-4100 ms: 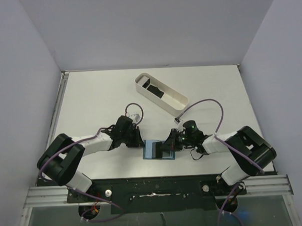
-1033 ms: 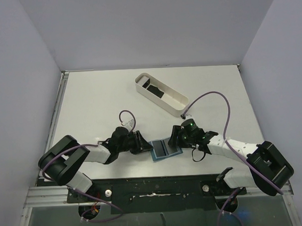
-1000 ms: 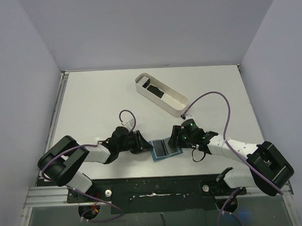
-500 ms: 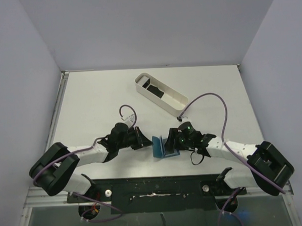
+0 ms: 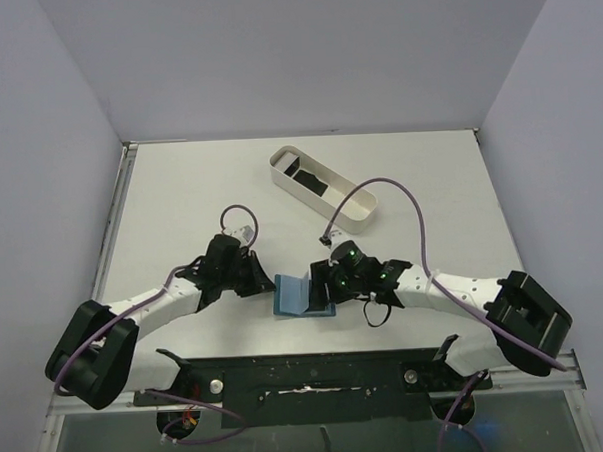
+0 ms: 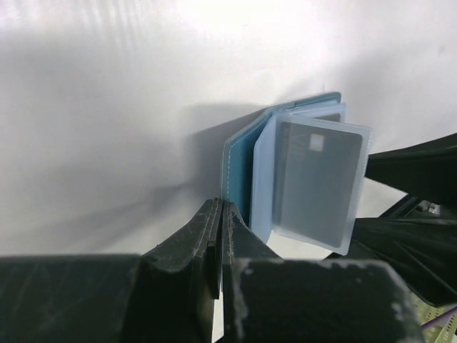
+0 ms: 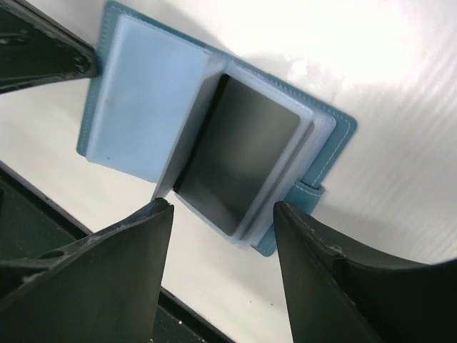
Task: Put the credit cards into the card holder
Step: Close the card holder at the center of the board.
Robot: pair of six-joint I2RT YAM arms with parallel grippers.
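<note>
The teal-blue card holder (image 5: 297, 295) lies open near the table's front edge, between my two grippers. My left gripper (image 5: 261, 283) is shut on the edge of its left cover (image 6: 230, 171), with the stitched seam running into the jaws (image 6: 221, 206). A clear pocket leaf stands up from the spine with a dark credit card (image 6: 318, 179) inside it. My right gripper (image 7: 223, 207) hangs open over the holder's near side, one finger on each side of that dark card (image 7: 239, 161), its left finger against the raised pocket leaf. Black cards (image 5: 305, 171) lie in the white tray.
The long white oval tray (image 5: 343, 206) stands behind the grippers at mid table. A black rail (image 5: 308, 371) runs along the near edge just below the card holder. Purple cables loop over both wrists.
My left gripper has shut on the holder's left cover and drawn it left. The holder slid left, a pocket leaf lifted, and my right gripper opened just over halfway.
</note>
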